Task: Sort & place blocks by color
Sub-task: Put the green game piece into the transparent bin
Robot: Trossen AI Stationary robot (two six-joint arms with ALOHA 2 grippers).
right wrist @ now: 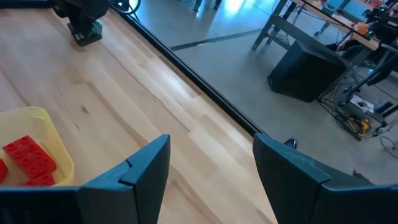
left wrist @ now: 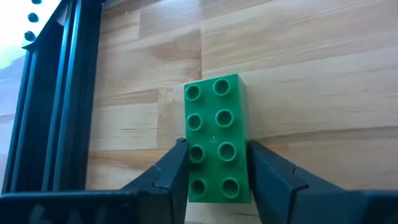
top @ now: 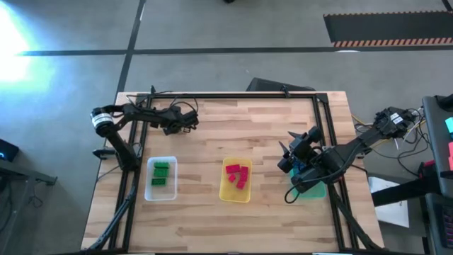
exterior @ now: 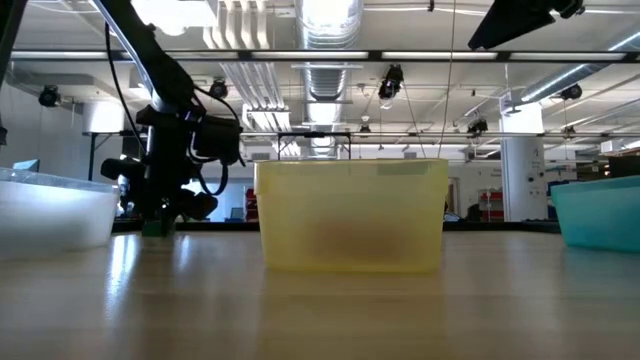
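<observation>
We have the left gripper [left wrist: 217, 167] closed on a green block [left wrist: 216, 137] that stands between its fingers on the table [left wrist: 323, 74]; next we judge it needs lifting toward the clear tray [top: 161, 195]. Our right gripper [right wrist: 208, 162] waits, fingers wide.

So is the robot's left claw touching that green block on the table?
Touching. The left wrist view shows the left gripper with both fingers pressed against the sides of the green block.
</observation>
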